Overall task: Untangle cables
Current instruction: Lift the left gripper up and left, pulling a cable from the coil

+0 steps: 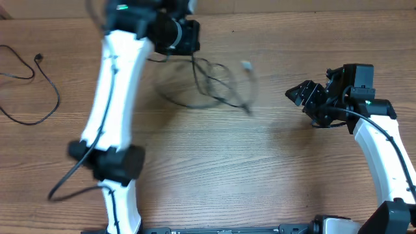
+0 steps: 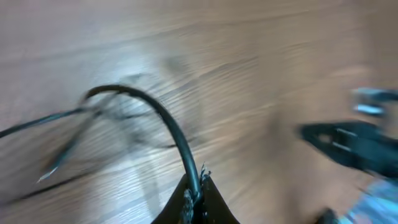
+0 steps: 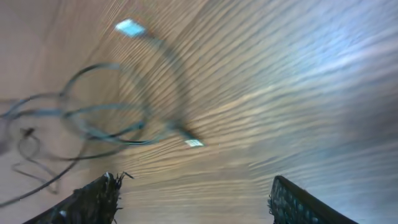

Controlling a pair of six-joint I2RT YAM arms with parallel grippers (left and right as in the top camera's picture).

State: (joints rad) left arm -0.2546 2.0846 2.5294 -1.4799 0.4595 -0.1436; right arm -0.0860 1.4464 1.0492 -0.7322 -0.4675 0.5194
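One cable (image 2: pixel 177 134) pinched in closed left gripper (image 2: pixel 196 190) | right gripper (image 3: pixel 194 186) gaped empty | left gripper moved fast.

one blurred tangle of cables (image 1: pixel 214 84), one separate cable (image 1: pixel 58 97), a left hand (image 1: pixel 192 44) and a right hand (image 1: pixel 299 95).

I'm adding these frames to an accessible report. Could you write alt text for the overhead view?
Above a wooden table, the left gripper is shut on a strand of a blurred cable tangle near the far edge. The right gripper stands open to the tangle's right, clear of it, and a separate loose cable lies at the table's left edge.
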